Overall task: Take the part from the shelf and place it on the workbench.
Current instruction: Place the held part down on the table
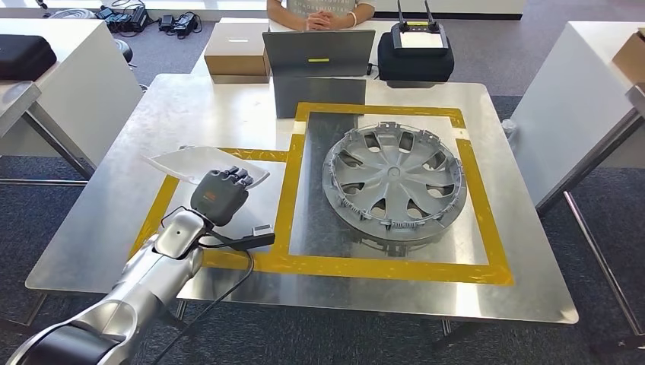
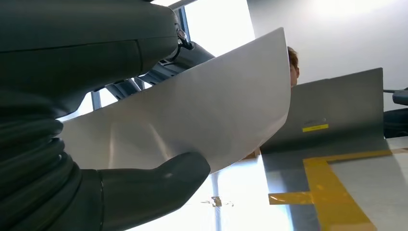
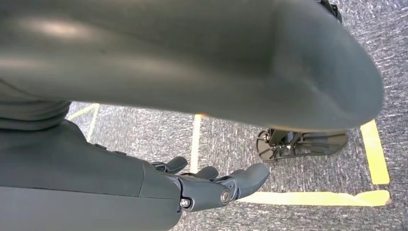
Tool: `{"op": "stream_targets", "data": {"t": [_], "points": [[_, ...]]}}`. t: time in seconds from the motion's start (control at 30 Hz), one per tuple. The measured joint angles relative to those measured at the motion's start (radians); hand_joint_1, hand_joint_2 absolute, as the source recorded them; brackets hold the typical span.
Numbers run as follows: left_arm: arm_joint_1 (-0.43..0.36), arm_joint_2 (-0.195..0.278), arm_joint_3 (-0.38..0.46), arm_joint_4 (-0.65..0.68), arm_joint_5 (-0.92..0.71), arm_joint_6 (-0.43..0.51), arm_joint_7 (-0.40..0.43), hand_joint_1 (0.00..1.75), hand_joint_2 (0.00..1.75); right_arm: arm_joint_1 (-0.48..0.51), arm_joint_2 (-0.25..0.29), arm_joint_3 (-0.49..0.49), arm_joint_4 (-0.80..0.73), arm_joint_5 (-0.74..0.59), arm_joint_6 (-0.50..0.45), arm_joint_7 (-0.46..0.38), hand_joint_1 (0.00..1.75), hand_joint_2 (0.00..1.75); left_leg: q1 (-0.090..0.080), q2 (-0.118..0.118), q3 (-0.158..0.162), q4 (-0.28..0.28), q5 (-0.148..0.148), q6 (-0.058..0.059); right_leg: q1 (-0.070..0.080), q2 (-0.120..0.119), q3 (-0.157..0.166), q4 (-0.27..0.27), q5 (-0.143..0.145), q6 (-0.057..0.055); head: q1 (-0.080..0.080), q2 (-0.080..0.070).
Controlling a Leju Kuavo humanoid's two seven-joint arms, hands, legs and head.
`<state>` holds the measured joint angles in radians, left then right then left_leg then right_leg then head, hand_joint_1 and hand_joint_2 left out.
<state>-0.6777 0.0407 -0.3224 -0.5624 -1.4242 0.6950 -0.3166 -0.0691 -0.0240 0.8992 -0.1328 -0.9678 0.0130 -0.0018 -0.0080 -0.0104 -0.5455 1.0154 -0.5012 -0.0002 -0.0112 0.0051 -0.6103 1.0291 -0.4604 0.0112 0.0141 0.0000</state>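
Note:
The part (image 1: 181, 161) is a thin white curved sheet, held just above the steel workbench (image 1: 213, 114) over the small yellow-taped square at its left. My left hand (image 1: 220, 195) grips its near edge. In the left wrist view the thumb (image 2: 154, 187) lies under the sheet (image 2: 202, 120) and the dark fingers (image 2: 144, 82) lie over it. My right hand (image 3: 216, 186) hangs above grey carpet, its fingers apart and nothing in them.
A silver wheel cover (image 1: 393, 182) lies in the large taped square on the right. Along the far edge stand a grey panel (image 1: 318, 52), a cardboard box (image 1: 237, 49) and a black case (image 1: 415, 53). A person (image 1: 319, 11) sits behind them. White tables flank both sides.

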Motion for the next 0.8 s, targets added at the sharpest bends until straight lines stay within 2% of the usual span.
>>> {"op": "stream_targets", "data": {"t": [0.17, 0.43, 0.57, 0.73, 0.8], "points": [[0.000, -0.023, -0.001, 0.041, 0.023, 0.000, 0.002, 1.75, 1.75, 0.000, 0.000, 0.010, 0.000, -0.001, 0.000, 0.000, 0.00, 0.00, 0.000, 0.000, 0.000, 0.000, 0.000, 0.000, 0.000, 0.000, 0.000, 0.000, 0.000, 0.000, 0.000, 0.000], [-0.001, -0.021, 0.001, 0.101, 0.047, 0.000, 0.031, 1.75, 1.75, 0.000, 0.000, 0.020, 0.000, -0.003, 0.000, 0.000, 0.00, 0.00, 0.000, 0.000, 0.000, 0.000, 0.000, 0.000, 0.000, 0.000, 0.000, 0.000, 0.000, 0.000, 0.000, 0.000], [0.000, -0.009, 0.007, 0.126, 0.068, 0.000, 0.033, 0.00, 1.75, 0.000, 0.000, 0.022, 0.000, -0.003, 0.000, 0.000, 0.00, 0.00, 0.000, 0.000, 0.000, 0.000, 0.000, 0.000, 0.000, 0.000, 0.000, 0.000, 0.000, 0.000, 0.000, 0.000], [0.004, 0.005, 0.034, 0.131, 0.111, 0.001, -0.026, 0.00, 1.75, 0.000, 0.000, 0.022, 0.000, -0.003, 0.000, -0.003, 0.00, 0.00, 0.000, 0.000, 0.000, 0.000, 0.000, 0.000, 0.000, 0.000, 0.000, 0.000, 0.000, 0.000, 0.000, 0.000], [0.007, 0.006, 0.048, 0.129, 0.133, 0.003, -0.064, 0.00, 0.87, 0.000, 0.000, 0.022, 0.000, -0.003, 0.000, -0.006, 0.00, 0.00, 0.000, 0.000, 0.000, 0.000, 0.000, 0.000, 0.000, 0.000, 0.000, 0.000, 0.000, 0.000, 0.000, 0.000]]}}
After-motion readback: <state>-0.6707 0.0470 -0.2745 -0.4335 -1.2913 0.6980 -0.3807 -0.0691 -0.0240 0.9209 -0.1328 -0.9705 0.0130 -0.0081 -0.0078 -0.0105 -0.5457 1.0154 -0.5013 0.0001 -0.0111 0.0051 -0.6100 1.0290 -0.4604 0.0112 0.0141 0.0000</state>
